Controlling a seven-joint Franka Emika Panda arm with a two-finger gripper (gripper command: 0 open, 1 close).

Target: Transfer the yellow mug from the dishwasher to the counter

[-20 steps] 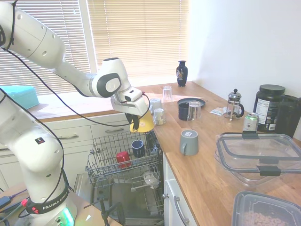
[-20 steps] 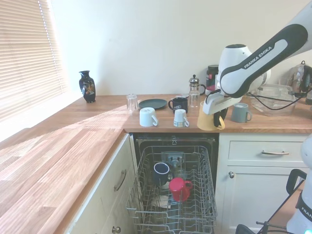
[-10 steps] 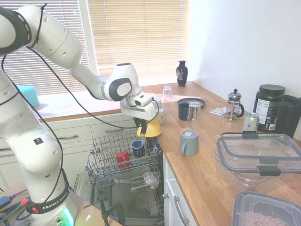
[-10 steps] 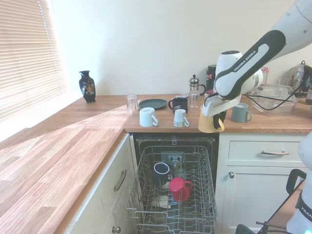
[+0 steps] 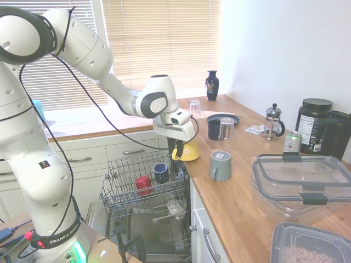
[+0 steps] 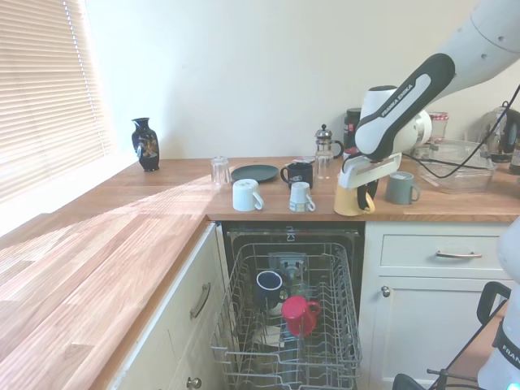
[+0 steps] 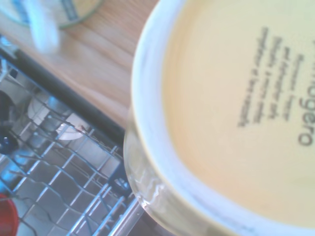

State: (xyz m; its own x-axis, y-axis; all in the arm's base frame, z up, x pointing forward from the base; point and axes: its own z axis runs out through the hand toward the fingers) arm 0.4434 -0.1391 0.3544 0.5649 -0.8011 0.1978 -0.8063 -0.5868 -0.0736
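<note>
The yellow mug is upside down at the counter's front edge, just beside the open dishwasher. My gripper is shut on its side by the handle. I cannot tell whether the mug touches the wooden counter or hangs just above it. In the wrist view the mug's printed base fills most of the picture, with the counter and the wire rack behind it. The dishwasher's grey rack is pulled out below.
A red mug and a dark blue mug sit in the rack. On the counter stand a grey mug, two white mugs, a black mug, glasses, a French press and plastic containers.
The arm has carried the yellow mug from above the rack across to the counter's front edge and lowered it. The grip has stayed shut.
</note>
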